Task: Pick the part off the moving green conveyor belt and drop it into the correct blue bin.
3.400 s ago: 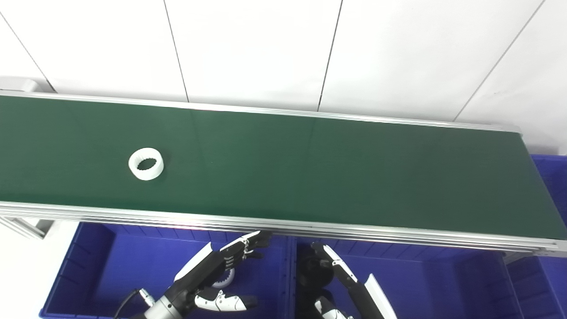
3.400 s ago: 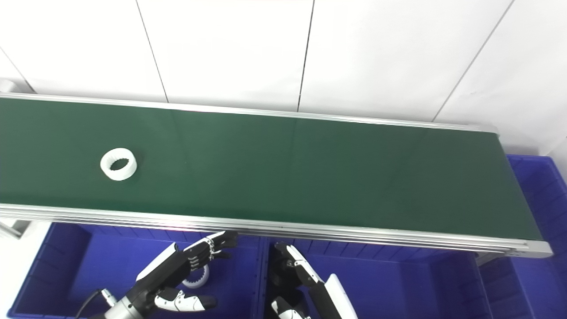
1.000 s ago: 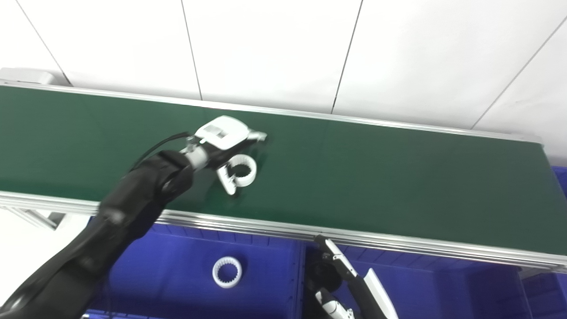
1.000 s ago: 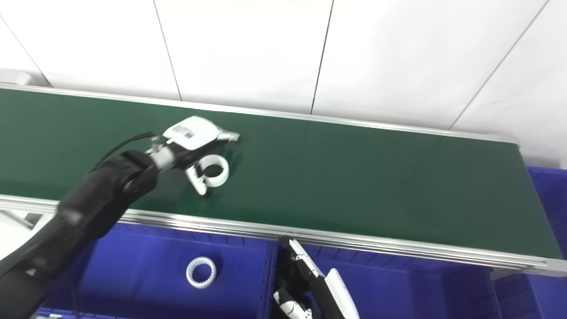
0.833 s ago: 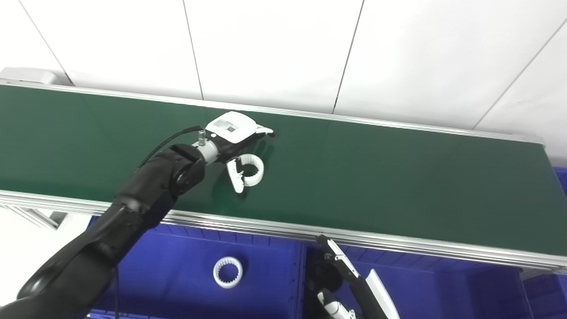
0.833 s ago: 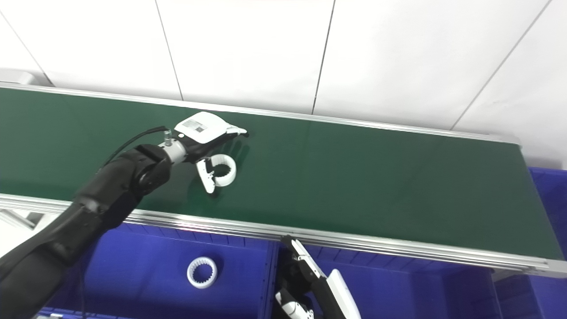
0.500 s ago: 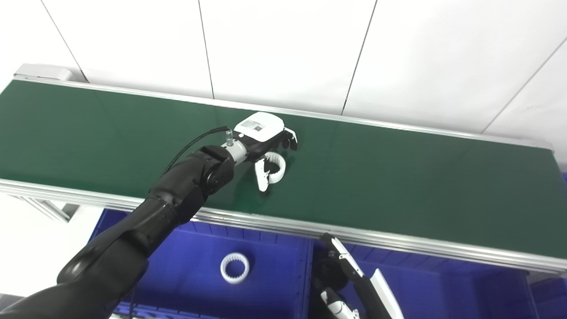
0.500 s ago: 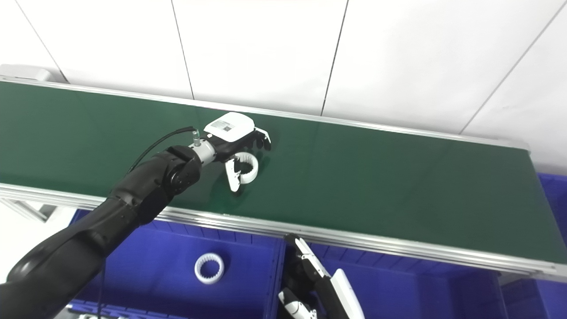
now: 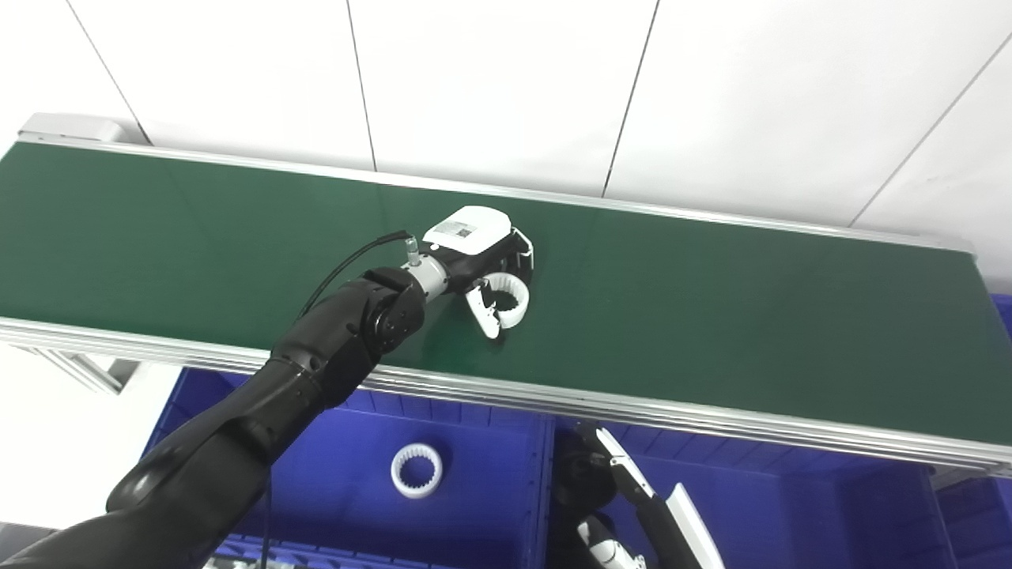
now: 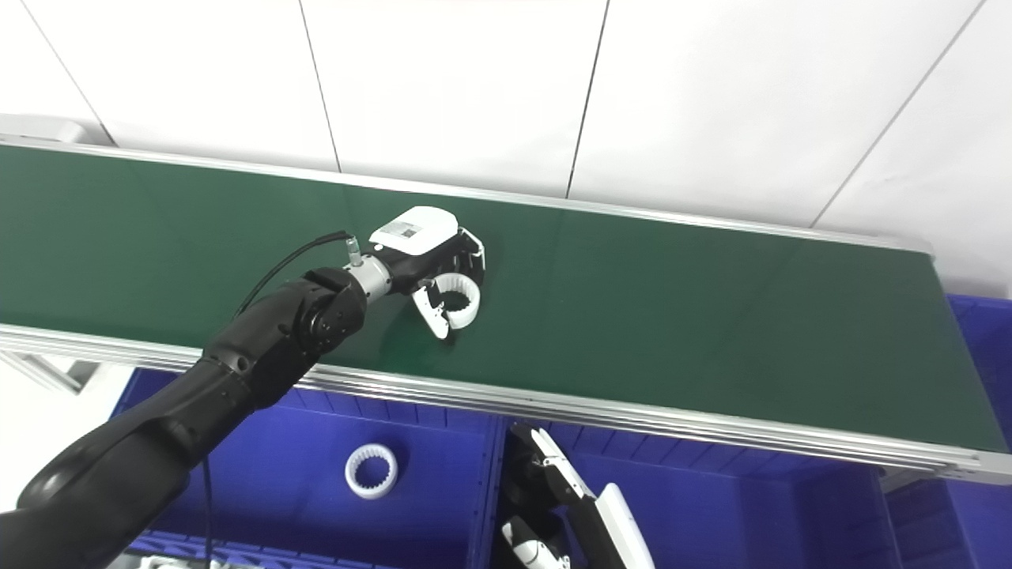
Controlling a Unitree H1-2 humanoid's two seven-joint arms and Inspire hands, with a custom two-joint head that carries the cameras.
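On the green conveyor belt (image 9: 711,316), left robot hand (image 9: 490,273) curled around, pinching the white ring part (image 9: 512,304).

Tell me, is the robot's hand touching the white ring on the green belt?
Touching. In the left eye view the left hand wraps the white ring: its thumb presses the near side, its fingers curl over the far side.
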